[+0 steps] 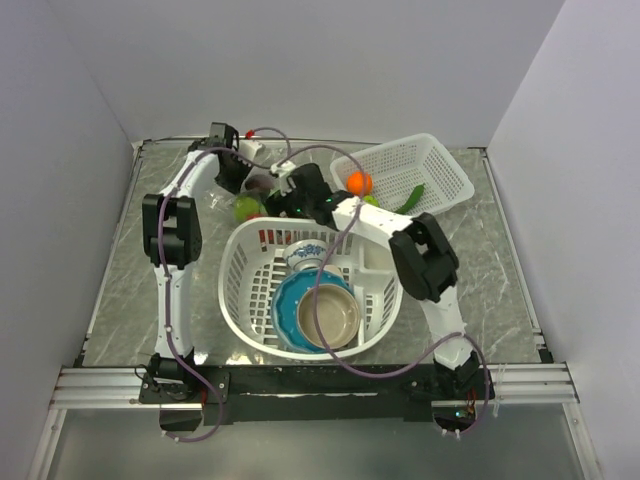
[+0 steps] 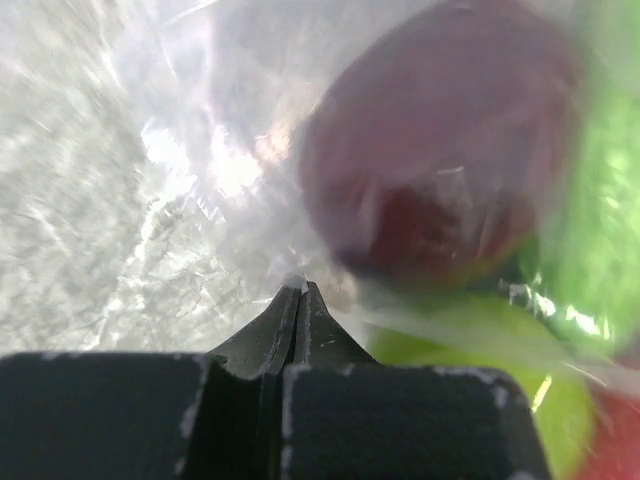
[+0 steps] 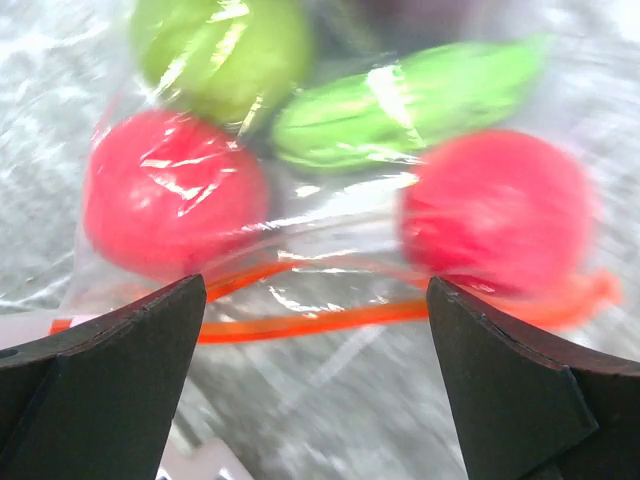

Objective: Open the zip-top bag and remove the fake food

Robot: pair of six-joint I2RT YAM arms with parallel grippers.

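My left claw (image 2: 300, 292) pinched the clear plastic zip-top bag (image 3: 340, 250), my right claw (image 3: 315, 285) gaped wide; glossy plastic fake food (image 3: 170, 190) lay inside.

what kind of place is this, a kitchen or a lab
Probably a robot lab test cell, not a kitchen: plain white walls box in a marble-look table, the left arm and right arm are bolted to a rail at its edge, and fake food sits in a zip-top bag.
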